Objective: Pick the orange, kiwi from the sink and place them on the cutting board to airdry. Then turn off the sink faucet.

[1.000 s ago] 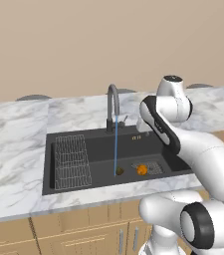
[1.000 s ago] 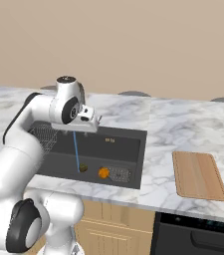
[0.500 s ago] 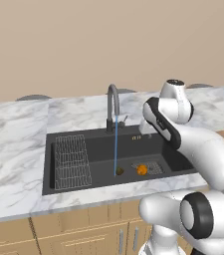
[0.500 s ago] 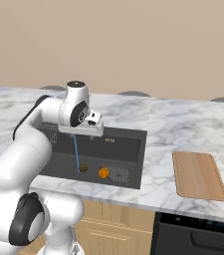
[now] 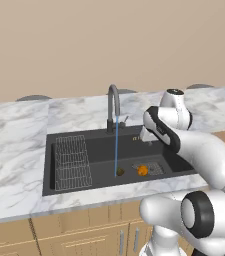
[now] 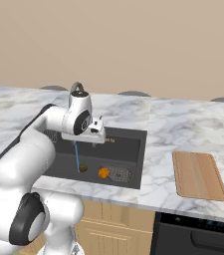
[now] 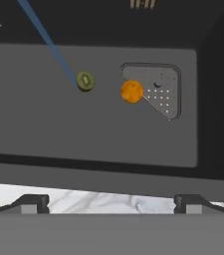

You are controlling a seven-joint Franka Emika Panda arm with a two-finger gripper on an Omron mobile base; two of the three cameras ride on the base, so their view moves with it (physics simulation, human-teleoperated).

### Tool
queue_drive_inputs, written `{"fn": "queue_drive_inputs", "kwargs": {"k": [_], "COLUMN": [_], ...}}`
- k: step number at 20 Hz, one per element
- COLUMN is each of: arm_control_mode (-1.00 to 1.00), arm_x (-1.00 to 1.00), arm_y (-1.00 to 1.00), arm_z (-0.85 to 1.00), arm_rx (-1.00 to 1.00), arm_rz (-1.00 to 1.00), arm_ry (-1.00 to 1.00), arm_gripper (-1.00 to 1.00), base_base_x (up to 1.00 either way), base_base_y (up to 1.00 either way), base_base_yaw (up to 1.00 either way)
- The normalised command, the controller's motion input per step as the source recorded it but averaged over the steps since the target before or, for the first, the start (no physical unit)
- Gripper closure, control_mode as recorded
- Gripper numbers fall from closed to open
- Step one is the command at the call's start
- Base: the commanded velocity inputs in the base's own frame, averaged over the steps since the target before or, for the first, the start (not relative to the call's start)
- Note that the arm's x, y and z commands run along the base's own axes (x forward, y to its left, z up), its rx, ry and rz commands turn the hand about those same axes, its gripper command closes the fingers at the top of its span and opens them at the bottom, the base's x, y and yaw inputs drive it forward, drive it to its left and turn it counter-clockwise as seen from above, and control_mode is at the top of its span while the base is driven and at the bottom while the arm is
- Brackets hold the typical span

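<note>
We hold our gripper [image 6: 98, 132] above the sink [image 7: 108, 144], fingers spread wide and grasping nothing. In the sink, the orange [image 7: 132, 91] sits at the drain plate's [image 7: 164, 92] edge, the kiwi [image 7: 85, 80] just beside it under the water stream [image 7: 49, 45]. The board [image 6: 198, 175] lies on the counter well apart from the sink.

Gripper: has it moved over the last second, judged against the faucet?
Yes. In the left base view the gripper has dropped slightly lower relative to the faucet, and now hangs open above the sink.
</note>
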Motion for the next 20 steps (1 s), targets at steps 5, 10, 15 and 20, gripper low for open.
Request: {"fn": "queue_drive_inputs", "kwargs": {"k": [5,10,15,20], "arm_control_mode": [-1.0,-1.0,-1.0,-1.0], "arm_x": [0.05,0.12,0.19,0.15], "arm_y": [-0.05,-0.04,-0.06,-0.08], "arm_z": [-0.33,-0.33,-0.33,-0.33], "arm_rx": [0.0,0.0,0.0,0.0], "arm_rz": [0.0,0.0,0.0,-0.01], "arm_ry": [0.0,0.0,0.01,0.0], "arm_gripper": [-1.0,-1.0,-1.0,-1.0], "base_base_x": [0.0,0.0,0.0,0.0], "base_base_y": [0.0,0.0,0.0,0.0], "base_base_yaw": [0.0,0.0,0.0,0.0]}}
